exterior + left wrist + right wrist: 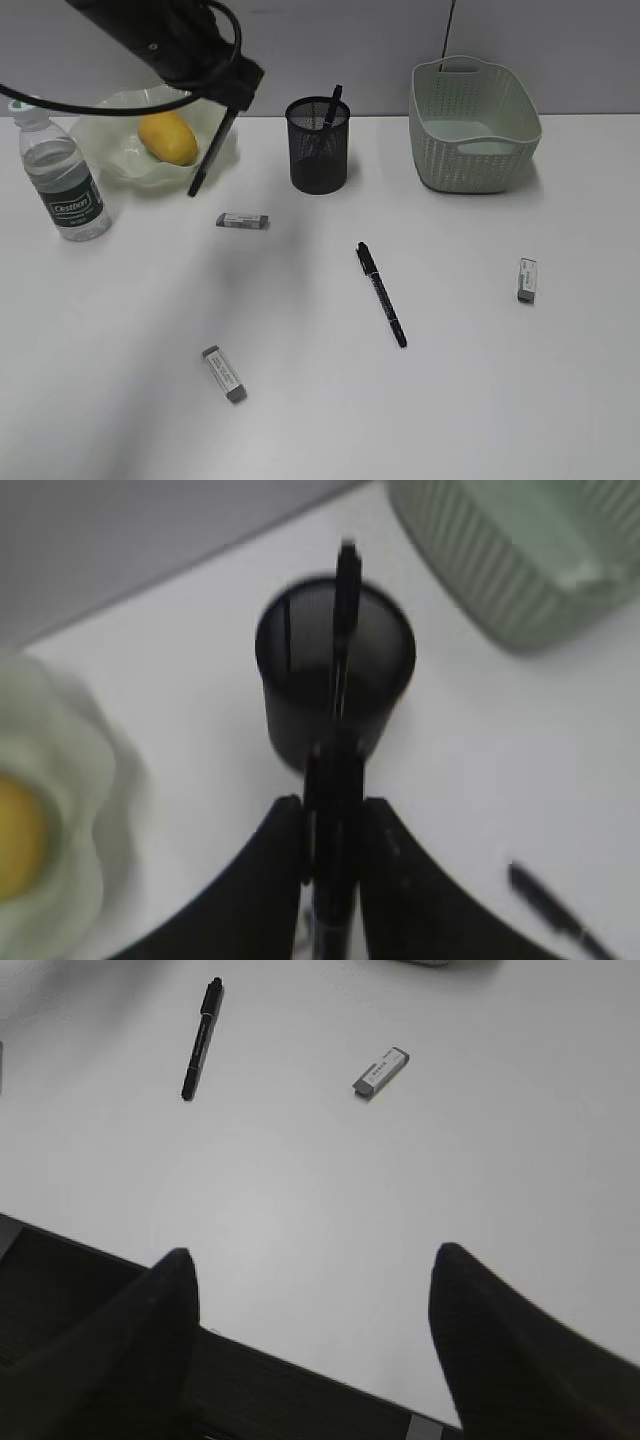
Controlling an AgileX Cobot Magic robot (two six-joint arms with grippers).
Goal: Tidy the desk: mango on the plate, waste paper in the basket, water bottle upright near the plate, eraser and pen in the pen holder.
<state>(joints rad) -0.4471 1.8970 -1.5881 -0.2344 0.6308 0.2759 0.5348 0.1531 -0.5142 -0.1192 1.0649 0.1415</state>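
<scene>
My left gripper (234,98) hangs over the back left of the desk (300,420), shut on a black pen (212,150) that slants down in front of the plate (115,165). In the left wrist view the held pen (335,770) points over the black mesh pen holder (300,730). The holder (318,150) has another pen (331,105) in it. The mango (168,137) lies on the plate. The water bottle (62,175) stands upright left of it. A third pen (381,294) lies mid-desk. Three erasers (242,220) (224,373) (527,279) lie loose. My right gripper (310,1270) is open over the desk's front edge. The waste paper is out of view.
The pale green basket (475,125) stands at the back right, also in the left wrist view (520,560). The right wrist view shows the loose pen (200,1038) and one eraser (380,1071) on the white top, with the dark desk edge (300,1380) below.
</scene>
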